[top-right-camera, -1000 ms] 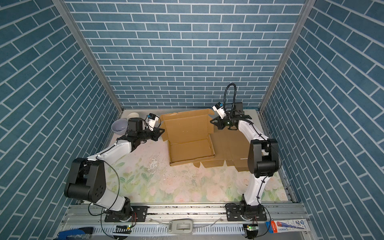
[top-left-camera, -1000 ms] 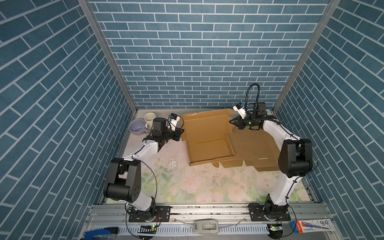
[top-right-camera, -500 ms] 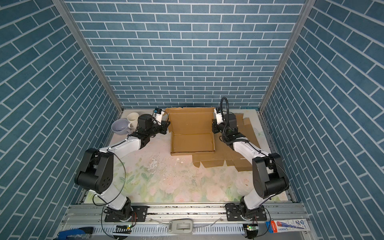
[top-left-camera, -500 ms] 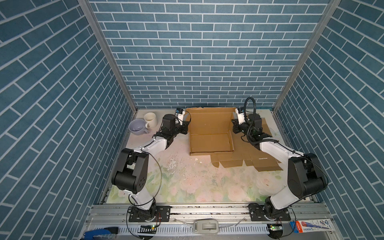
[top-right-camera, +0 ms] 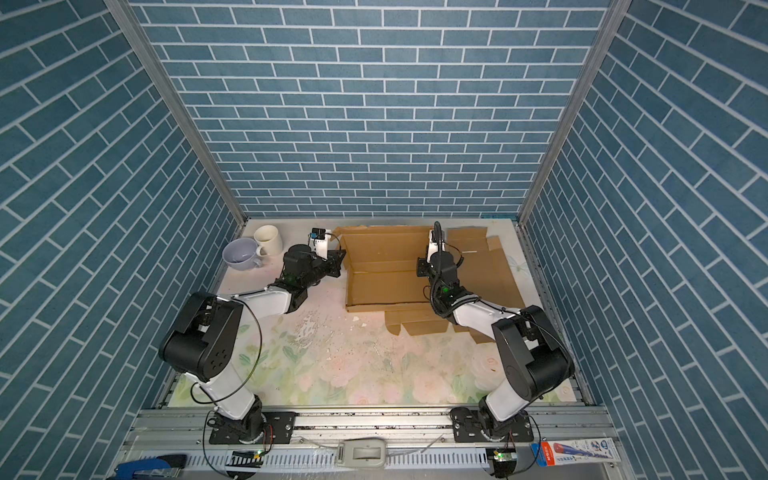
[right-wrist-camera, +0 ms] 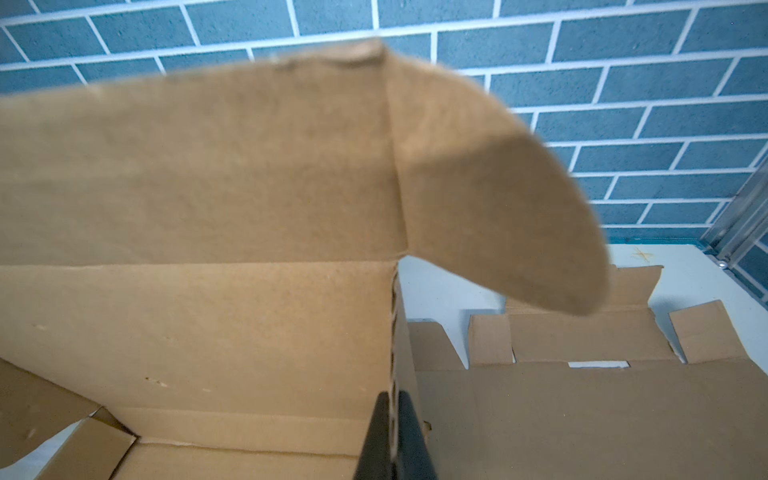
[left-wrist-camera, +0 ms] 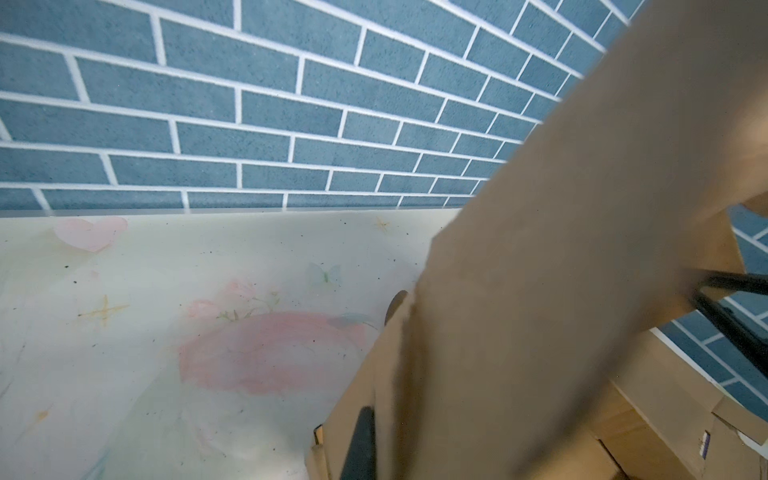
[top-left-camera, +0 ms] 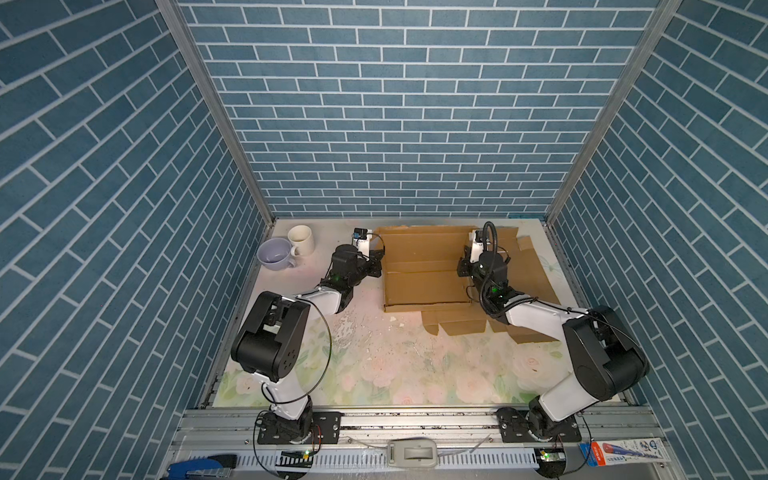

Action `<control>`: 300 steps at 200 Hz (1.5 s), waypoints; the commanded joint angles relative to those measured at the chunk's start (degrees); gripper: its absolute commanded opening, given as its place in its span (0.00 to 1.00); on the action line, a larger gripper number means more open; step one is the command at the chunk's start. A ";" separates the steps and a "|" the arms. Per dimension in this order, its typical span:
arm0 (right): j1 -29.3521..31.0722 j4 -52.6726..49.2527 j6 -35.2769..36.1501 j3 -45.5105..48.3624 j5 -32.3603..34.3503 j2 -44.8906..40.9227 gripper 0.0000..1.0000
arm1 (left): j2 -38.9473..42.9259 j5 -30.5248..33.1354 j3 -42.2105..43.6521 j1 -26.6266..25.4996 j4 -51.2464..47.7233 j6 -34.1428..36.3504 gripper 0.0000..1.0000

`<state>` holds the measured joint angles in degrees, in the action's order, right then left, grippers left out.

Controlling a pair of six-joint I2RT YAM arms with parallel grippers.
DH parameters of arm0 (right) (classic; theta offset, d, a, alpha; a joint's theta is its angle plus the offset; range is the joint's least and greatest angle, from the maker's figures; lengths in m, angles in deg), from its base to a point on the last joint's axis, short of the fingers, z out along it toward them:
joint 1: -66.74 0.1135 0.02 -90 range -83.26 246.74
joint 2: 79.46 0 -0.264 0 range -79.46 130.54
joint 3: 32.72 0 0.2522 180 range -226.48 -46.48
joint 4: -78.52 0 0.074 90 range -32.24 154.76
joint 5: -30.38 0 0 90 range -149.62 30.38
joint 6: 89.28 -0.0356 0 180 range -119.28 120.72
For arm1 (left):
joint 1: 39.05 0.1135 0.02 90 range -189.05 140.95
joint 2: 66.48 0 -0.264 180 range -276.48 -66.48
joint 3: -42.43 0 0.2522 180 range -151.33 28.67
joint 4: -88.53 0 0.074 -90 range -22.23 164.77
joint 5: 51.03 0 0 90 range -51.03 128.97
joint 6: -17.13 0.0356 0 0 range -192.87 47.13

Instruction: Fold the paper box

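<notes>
Your box (top-left-camera: 424, 270) sits toward the far middle of the table (top-left-camera: 395, 365), half formed: its floor is flat, its back panel (top-left-camera: 424, 245) stands up and there is a low lip along the near edge. It partly overlaps a flat sheet of cardboard (top-left-camera: 523, 266) lying to its right. You have the left gripper (top-left-camera: 376, 266) at the back panel's left edge and the right gripper (top-left-camera: 465, 268) at its right edge. In the right wrist view the two dark fingers (right-wrist-camera: 409, 440) are pinched together on the raw corrugated edge of that panel, with a rounded flap (right-wrist-camera: 498, 199) curling outward above them. In the left wrist view only one finger (left-wrist-camera: 361, 440) shows, pressed flat against the cardboard, so that gripper reads as clamped on the panel too, though its other finger is hidden. The step in hand looks like folding the back panel by its two side edges — both at once, so the box squares up rather than skewing. The next move probably calls for keeping one edge held while the other gripper lets go and turns a flap inward. Watch that the box does not slide on the loose sheet beneath it. The two cups (top-left-camera: 286, 249) at the far left are well apart from the work and should not matter.
</notes>
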<state>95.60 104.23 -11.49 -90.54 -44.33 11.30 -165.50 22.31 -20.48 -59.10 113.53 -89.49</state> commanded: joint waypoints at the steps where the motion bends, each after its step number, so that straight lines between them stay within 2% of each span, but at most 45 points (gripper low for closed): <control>1: 1.23 3.86 -3.37 3.56 -0.64 0.04 0.00 | -1.50 -2.37 2.17 -2.55 1.70 -2.08 0.01; 115: 3.18 13.48 -6.34 13.38 3.28 1.06 0.00 | -4.64 3.19 6.25 -8.50 7.02 -4.20 0.00; 191: 5.37 17.96 -6.77 16.05 7.81 2.80 0.00 | -5.15 3.75 8.96 -9.65 7.20 -3.17 0.00; 225: 5.37 17.32 -6.40 17.41 6.07 1.22 0.00 | -4.10 5.27 13.47 -9.65 8.13 -1.35 0.00; 242: 4.45 12.21 -5.13 17.13 1.72 -2.30 0.00 | -3.59 5.85 14.48 -9.65 8.54 -0.27 0.00; 271: 0.68 3.23 -5.80 17.22 -8.18 -9.11 0.21 | -3.48 7.19 15.14 -9.65 10.05 1.26 0.00; 300: -4.70 -6.69 -6.77 17.02 -22.14 -16.86 0.43 | -4.03 7.86 15.54 -9.65 10.72 2.34 0.00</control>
<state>94.29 108.82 -16.25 -74.17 -50.97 0.14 -167.95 32.19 -7.15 -67.43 131.85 -88.51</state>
